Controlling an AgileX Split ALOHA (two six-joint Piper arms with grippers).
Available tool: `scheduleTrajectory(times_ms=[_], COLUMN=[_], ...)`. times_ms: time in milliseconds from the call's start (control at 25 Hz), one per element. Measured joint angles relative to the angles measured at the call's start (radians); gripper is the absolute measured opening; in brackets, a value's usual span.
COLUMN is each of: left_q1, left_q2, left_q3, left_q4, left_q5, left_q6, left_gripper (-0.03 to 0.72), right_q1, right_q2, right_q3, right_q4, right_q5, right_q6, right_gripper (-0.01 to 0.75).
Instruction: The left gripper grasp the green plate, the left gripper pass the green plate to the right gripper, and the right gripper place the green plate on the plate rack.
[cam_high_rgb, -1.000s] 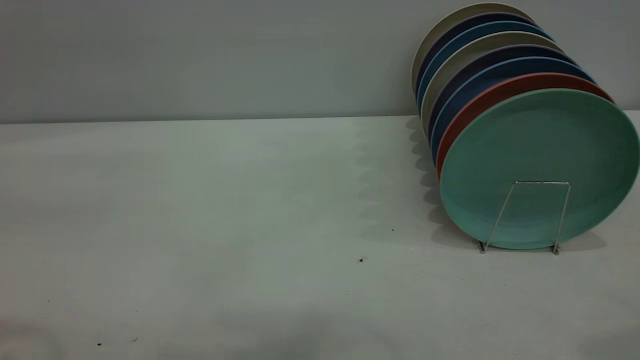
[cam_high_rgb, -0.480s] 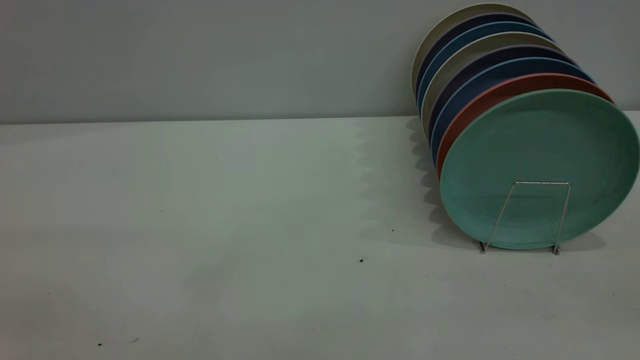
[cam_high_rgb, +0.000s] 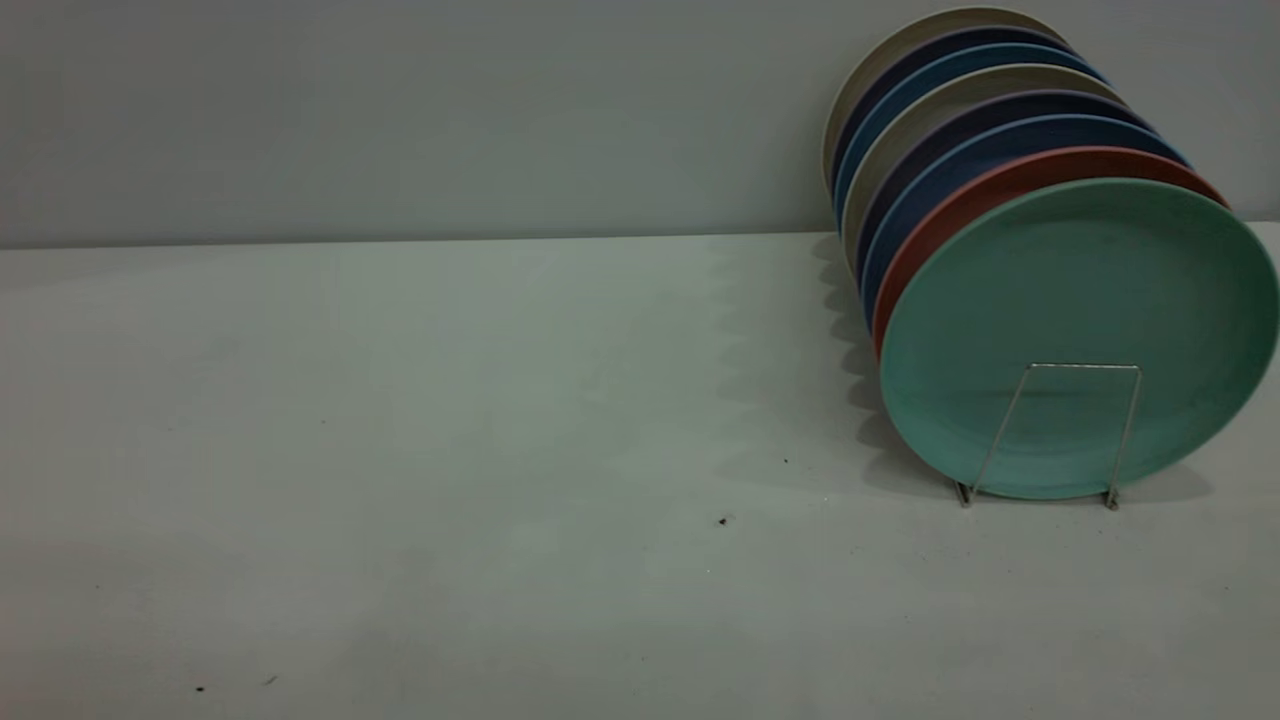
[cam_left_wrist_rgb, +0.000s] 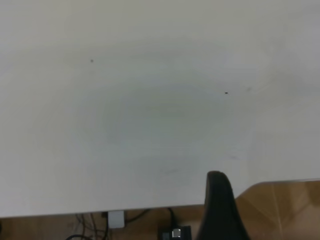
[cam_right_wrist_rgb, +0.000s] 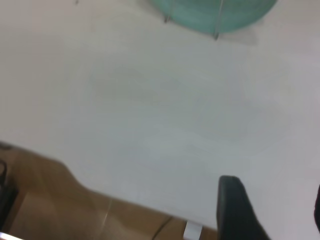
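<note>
Green plate: upright in the nearest slot of the plate rack, right side of worktop, unmoved this past second, only a near-left shadow gone; right claw open, empty; left claw state cannot be told; placement judged done

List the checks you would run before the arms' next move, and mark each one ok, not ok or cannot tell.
1. The green plate stands on edge in the plate rack, behind its front wire loop: ok.
2. The right gripper has let go. It is open above the table and nothing is between its fingers: ok.
3. The left gripper holds nothing. Only part of it shows, near the table's edge: cannot tell.
4. Neither arm is near the rack. No arm appears in the exterior view: ok.
5. The green plate has a gap from the red plate behind it. Their rims overlap in view: cannot tell.
</note>
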Motion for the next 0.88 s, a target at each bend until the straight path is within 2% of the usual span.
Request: scheduleTrajectory(times_ms=[320,880], left_q1=[0.0,-0.025], left_q2=[-0.001,-0.001], left_q3=[0.041,0.041], left_q4=[0.012,0.012], left_q5=[-0.024,-0.03], left_q6=[0.002,0.0], left_gripper=[0.53,0.53], right_q1=[0.0,0.0], right_q2=[-0.101,-0.104], right_q3=[0.001,0.001], right_q4=[0.0,0.001], right_q5=[0.006,0.007], right_q6=[-0.001,0.004], right_gripper=[0.396,0.396])
